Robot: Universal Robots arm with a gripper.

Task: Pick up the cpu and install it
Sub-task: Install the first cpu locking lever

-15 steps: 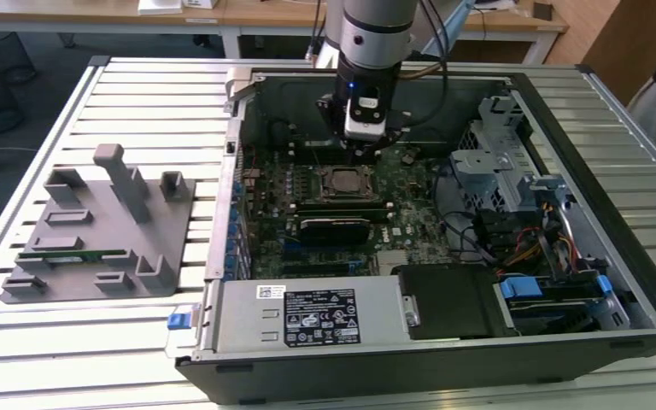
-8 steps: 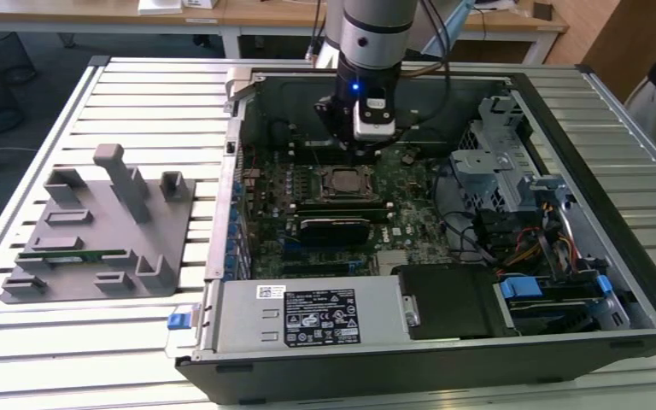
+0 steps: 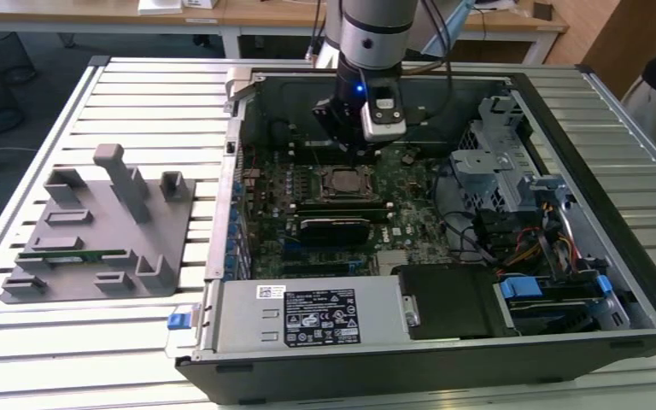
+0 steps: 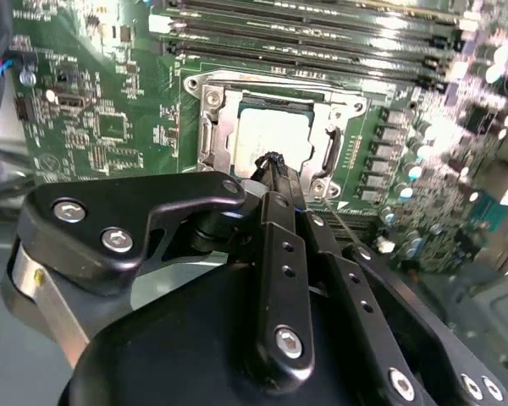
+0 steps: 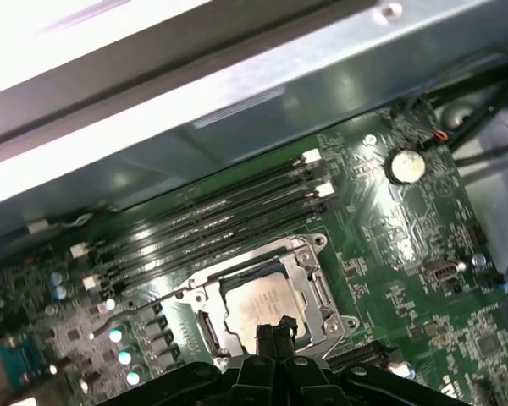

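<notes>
**Down in the socket: the chip seated, my tips together above it**

Inside the metal-framed square socket (image 5: pixel 267 296) on the green motherboard (image 4: pixel 102 93) lies the cpu (image 4: pixel 275 139), a small flat square chip with a shiny silver top and a pale rim. Both wrist views show it sitting level within the frame, so the placing looks done, though I cannot tell whether the retaining frame is latched.

I judge the chip light, stiff and slick on its metal lid, and fragile underneath, where its contacts meet the socket. The sensible hold is across two opposite edges, by the rim, kept level; a pinch on the flat top would only slide, and any tilt or drag could harm the contacts below.

My gripper (image 4: pixel 275 162) hangs just above the chip's near edge. My two black fingertips (image 5: pixel 273 331) stand pressed together with nothing between them, and I cannot tell whether they touch the lid or hover a little clear of it.

Beside the socket run long dark memory slots (image 5: pixel 212 216), parallel and close to its frame. In the exterior view my arm reaches down into the open black computer case (image 3: pixel 419 376), which lies on a slatted white table (image 3: pixel 134 94). Well apart, toward the exterior view's left, a grey fixture plate (image 3: pixel 89 248) carries a long thin green memory stick (image 3: pixel 72 254).
</notes>
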